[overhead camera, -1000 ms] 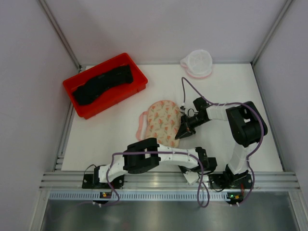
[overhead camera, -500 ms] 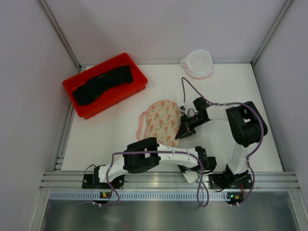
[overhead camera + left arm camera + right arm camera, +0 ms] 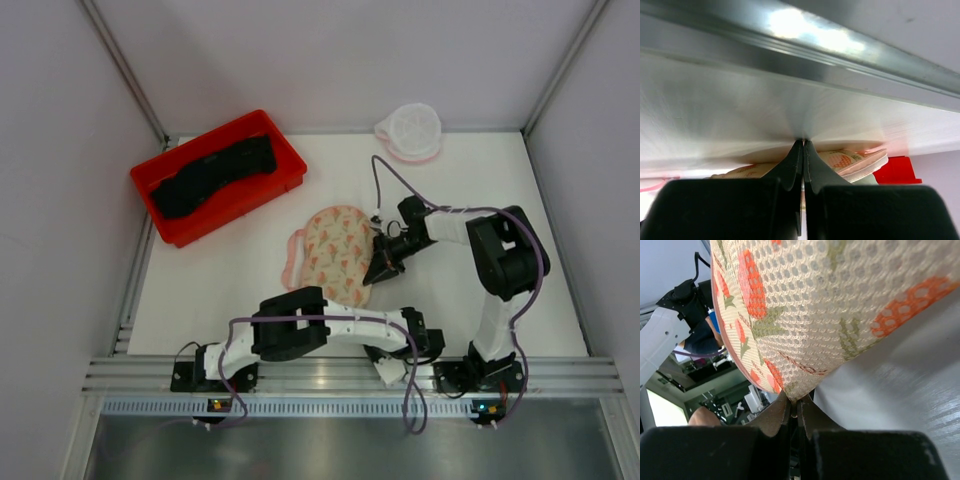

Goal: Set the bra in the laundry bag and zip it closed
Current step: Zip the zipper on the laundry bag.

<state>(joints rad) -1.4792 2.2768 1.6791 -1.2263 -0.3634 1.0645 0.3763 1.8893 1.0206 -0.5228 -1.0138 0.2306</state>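
Observation:
The black bra (image 3: 213, 173) lies in a red bin (image 3: 285, 148) at the back left. The laundry bag (image 3: 411, 131), a round white mesh pouch with pink edging, sits at the back right against the wall. My right gripper (image 3: 377, 273) is far from both. It is shut on the right edge of a peach patterned oval fabric piece (image 3: 335, 250) in the middle of the table; the wrist view shows the fabric (image 3: 815, 305) pinched at the gripper (image 3: 795, 399). My left gripper (image 3: 383, 352) is shut and empty near the front edge, tips (image 3: 803, 142) on the table.
The peach piece has a pink strap loop (image 3: 292, 262) on its left side. It also shows in the left wrist view (image 3: 850, 161) with the red bin (image 3: 897, 172) behind. An aluminium rail (image 3: 330, 375) runs along the table's front edge. White walls enclose the table.
My right gripper has moved slightly back and left with the edge of the peach piece, shifting it a little. The left arm has moved slightly.

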